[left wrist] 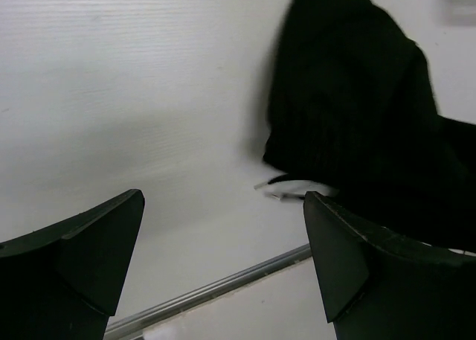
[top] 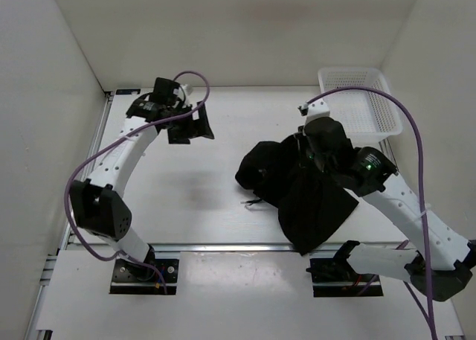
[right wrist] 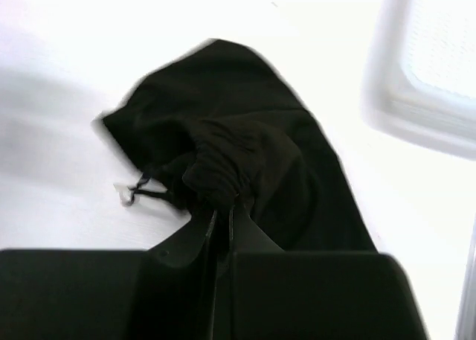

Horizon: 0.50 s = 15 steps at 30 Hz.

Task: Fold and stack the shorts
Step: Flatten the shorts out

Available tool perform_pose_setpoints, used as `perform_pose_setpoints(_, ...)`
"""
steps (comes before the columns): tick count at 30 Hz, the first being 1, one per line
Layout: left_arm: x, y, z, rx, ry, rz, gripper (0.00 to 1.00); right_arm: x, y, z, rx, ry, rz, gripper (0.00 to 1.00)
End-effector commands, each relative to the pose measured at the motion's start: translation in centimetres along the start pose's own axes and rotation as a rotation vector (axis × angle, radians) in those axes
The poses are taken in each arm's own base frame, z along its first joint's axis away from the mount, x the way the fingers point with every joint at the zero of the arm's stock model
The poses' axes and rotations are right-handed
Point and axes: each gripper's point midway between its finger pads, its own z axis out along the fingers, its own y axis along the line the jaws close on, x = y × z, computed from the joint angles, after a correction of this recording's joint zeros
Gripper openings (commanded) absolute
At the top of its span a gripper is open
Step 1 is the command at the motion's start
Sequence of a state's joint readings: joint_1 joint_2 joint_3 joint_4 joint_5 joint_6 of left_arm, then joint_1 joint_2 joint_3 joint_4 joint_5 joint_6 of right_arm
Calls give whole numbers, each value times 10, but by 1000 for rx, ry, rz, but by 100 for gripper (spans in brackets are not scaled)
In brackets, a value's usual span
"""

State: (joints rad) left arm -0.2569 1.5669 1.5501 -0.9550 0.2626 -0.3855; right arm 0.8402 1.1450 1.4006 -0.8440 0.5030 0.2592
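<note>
Above the right-hand middle of the white bench (top: 186, 199), the right gripper (right wrist: 222, 222) stands with its jaws drawn together on a bunched ridge of the black soft fabric shorts (right wrist: 245, 132). The wrist view shows cloth pinched between the fingertips, so the garment is judged held.

From that pinch the shorts (top: 312, 199) hang bunched in the air, not flat. One lobe runs from the gripper toward the near edge of the bench; a second, rounder lobe lies to the left of it. A thin drawstring with a pale tip (right wrist: 130, 195) dangles above the bench from the left side of the cloth.

The left gripper (left wrist: 223, 258) hovers over the far left part of the bench, jaws spread wide and holding nothing. The shorts (left wrist: 349, 117) lie well apart from it, toward the right edge. The right arm is plainly the nearer.

Judgement: the garment is not yet spread, so folding has not begun; the coming move turns on bringing the left gripper to the rounder lobe to grasp it.

The white plastic mesh basket (top: 349, 72) sits in the far right corner, near the shorts but apart from them. No garment shows inside it.
</note>
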Motion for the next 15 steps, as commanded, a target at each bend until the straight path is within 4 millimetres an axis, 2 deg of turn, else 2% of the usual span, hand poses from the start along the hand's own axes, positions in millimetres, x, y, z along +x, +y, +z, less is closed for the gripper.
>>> perform_pose_setpoints(1, -2, -44, 9, 100, 19, 59, 100, 33, -26, 11, 74, 110, -37, 0)
perform_pose_setpoints(2, 6, -58, 13, 126, 44, 85, 100, 33, -26, 11, 65, 115, -29, 0)
perform_pose_setpoints(4, 13, -68, 20, 137, 69, 107, 98, 37, -28, 14, 69, 127, -14, 0)
perform_pose_setpoints(5, 19, -79, 21, 155, 75, 132, 98, 37, -29, 14, 65, 131, -6, 0)
perform_pose_setpoints(8, 41, -86, 31, 151, 128, 162, 94, 37, -33, 15, 65, 136, -16, 0)
perform_pose_setpoints(9, 51, -85, 40, 146, 156, 167, 90, 38, -31, 15, 57, 138, -16, 0)
perform_pose_setpoints(10, 60, -87, 42, 146, 176, 177, 80, 37, -35, 16, 65, 139, -19, 0)
perform_pose_setpoints(11, 68, -89, 46, 150, 191, 188, 75, 37, -39, 16, 75, 140, -12, 0)
perform_pose_setpoints(12, 86, -95, 48, 154, 228, 200, 71, 36, -36, 18, 65, 144, -11, 0)
perform_pose_setpoints(13, 100, -87, 59, 118, 251, 189, 69, 36, -40, 18, 76, 145, -3, 0)
perform_pose_setpoints(15, 117, -90, 56, 110, 253, 193, 69, 34, -42, 20, 68, 143, 18, 0)
